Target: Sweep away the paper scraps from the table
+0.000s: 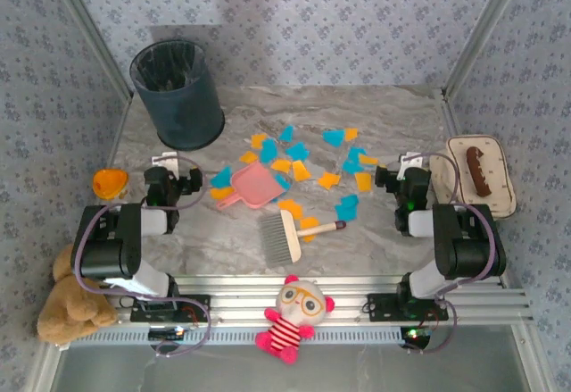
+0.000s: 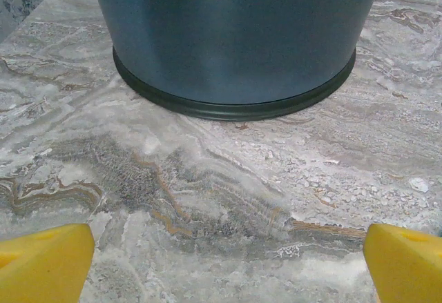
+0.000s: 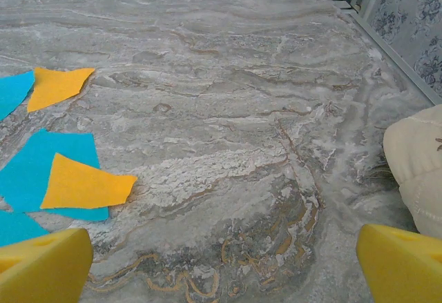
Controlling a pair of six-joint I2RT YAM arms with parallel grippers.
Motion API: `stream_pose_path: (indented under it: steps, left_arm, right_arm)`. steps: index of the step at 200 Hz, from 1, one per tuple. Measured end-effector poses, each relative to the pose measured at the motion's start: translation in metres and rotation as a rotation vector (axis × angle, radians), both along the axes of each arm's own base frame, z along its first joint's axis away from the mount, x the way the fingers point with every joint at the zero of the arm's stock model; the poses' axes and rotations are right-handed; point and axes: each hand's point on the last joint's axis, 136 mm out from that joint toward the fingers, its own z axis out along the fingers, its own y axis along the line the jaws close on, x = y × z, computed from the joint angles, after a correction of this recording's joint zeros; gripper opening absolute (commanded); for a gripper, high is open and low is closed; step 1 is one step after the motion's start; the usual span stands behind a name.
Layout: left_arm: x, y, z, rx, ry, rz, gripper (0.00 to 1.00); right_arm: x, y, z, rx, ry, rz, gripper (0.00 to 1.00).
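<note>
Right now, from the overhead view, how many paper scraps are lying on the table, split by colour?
Orange-yellow scraps: about 11
Cyan-blue scraps: about 9
Total: about 20. Several overlap or sit partly under the brush handle, so the counts are approximate.

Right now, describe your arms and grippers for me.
Both the left arm and right arm are black with rounded joint housings, a white lower link and a looping greyish-purple cable. The left gripper and right gripper are black; their fingertips are bright yellow wedges.
</note>
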Motion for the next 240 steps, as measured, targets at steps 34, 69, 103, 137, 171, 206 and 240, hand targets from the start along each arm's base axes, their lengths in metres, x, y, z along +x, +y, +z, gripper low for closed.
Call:
stream_pose_path:
  steps: [34,69,103,137,171,206,240]
  left_arm:
    - [0.0,0.0,0.0,0.0,0.0,0.0,1.0]
    - [0.0,0.0,0.0,0.0,0.0,0.0,0.99]
    - [0.0,0.0,0.0,0.0,0.0,0.0,1.0]
    - [0.0,0.0,0.0,0.0,0.0,0.0,1.0]
    - [-0.001,0.002,0.002,0.005,-0.001,0.012,1.0]
    - [-0.009,0.015,0.036,0.016,-0.073,0.099,1.0]
    - [-0.02,0.026,0.066,-0.034,-0.085,0.199,0.99]
  right_arm:
    - [0.0,0.0,0.0,0.0,0.0,0.0,1.0]
    - [0.0,0.0,0.0,0.0,0.0,0.0,1.0]
    - [0.0,0.0,0.0,0.0,0.0,0.0,1.0]
    - [0.0,0.0,0.0,0.0,0.0,0.0,1.0]
    - [0.0,0.0,0.001,-0.002,-0.001,-0.002,1.0]
    - [-0.005,-0.009,0.021,-0.017,-0.036,-0.056,1.0]
    - [-0.016,-0.019,0.04,0.016,-0.02,-0.13,1.0]
